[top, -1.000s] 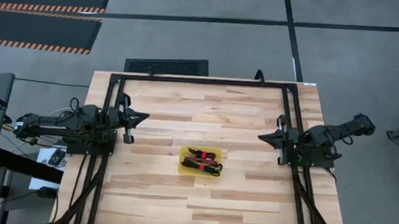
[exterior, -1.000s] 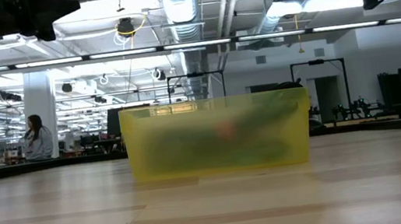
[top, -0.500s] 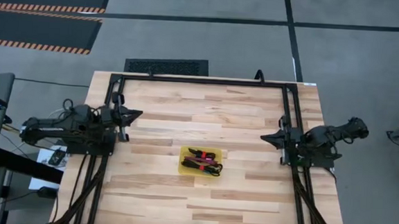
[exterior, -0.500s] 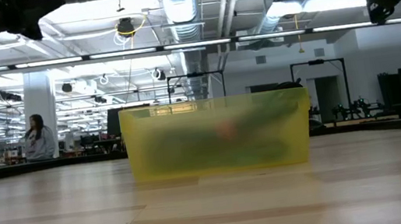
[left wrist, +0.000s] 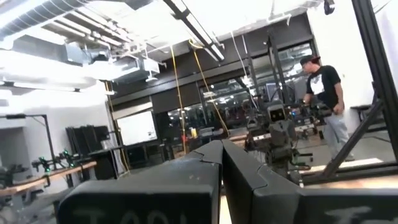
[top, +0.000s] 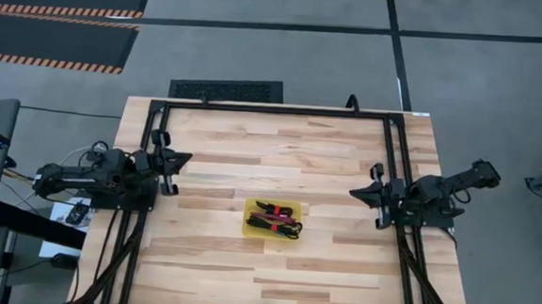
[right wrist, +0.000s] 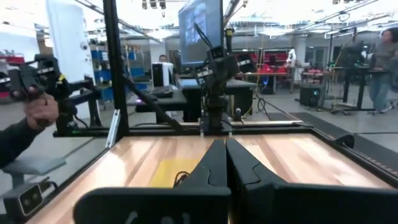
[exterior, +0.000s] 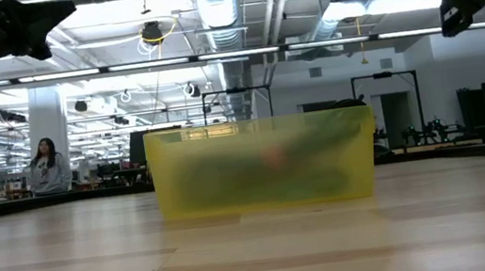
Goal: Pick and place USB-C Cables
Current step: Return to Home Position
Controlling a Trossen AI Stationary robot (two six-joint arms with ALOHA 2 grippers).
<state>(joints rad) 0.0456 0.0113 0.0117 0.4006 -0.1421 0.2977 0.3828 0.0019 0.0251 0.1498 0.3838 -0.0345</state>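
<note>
USB-C cables (top: 276, 220) in one yellow bin (top: 249, 230); left pincer (left wrist: 222, 145), right pincer (right wrist: 225, 142), both tight together.

no readable text, labels, brands, numbers or signs in any view.

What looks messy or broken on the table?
Nothing stands out. The USB-C cables lie together inside the yellow bin, and none have spilled onto the wooden table. The left gripper and right gripper are shut and empty at the table's sides, away from the bin.
</note>
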